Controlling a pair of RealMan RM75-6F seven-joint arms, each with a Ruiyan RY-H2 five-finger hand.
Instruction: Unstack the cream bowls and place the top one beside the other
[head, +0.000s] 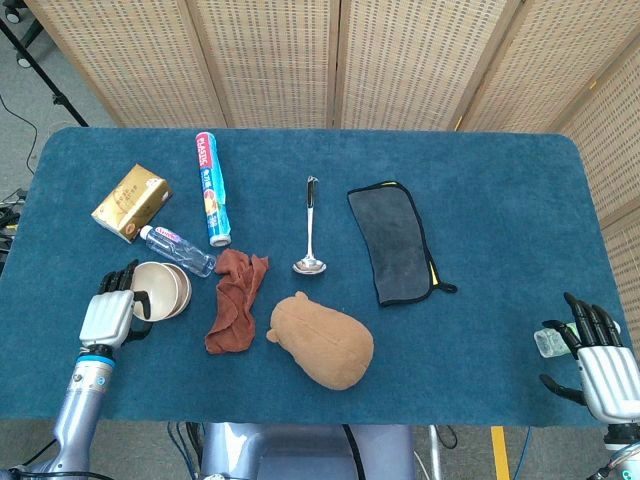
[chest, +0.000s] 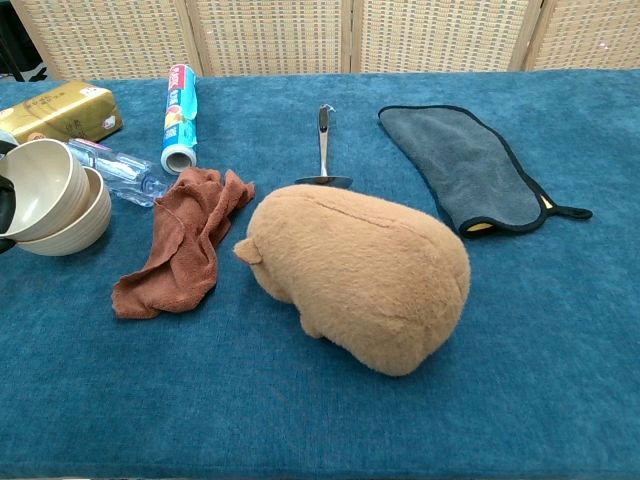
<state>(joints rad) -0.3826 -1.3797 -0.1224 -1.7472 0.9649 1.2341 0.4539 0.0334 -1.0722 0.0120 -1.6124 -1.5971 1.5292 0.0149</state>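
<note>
Gripping the rim of the top cream bowl (head: 160, 290) with my left robot hand (head: 108, 316), thumb inside the bowl and fingers (head: 118, 281) behind its outer wall; in the chest view only dark fingertips show at the left edge against that bowl. Top cream bowl is tilted, its far rim raised and its opening turned toward my hand, while its lower side sits inside the bottom cream bowl (chest: 75, 222), which rests flat on the counter (head: 500, 200). The two bowls are in contact, not separated. My right robot hand (head: 590, 355) hovers over the near right corner of the counter, well apart from the bowls, fingers spread and holding nothing; a small clear object (head: 548, 343) sits just beside its fingers, identity unclear. Just beyond the bowls from my left hand lies a water bottle (head: 176, 249) on its side, touching or nearly touching the bowls' far edge. Further out from it are a gold box (head: 131, 203) and a roll of plastic wrap (head: 211, 187). To the inner side of my left hand, just beside the bowls, lies a crumpled brown cloth (head: 235, 301), then a tan plush toy (head: 323, 340). Between my two hands, further out, lie a metal ladle (head: 310, 230) and a grey cloth (head: 394, 240) with black trim.
</note>
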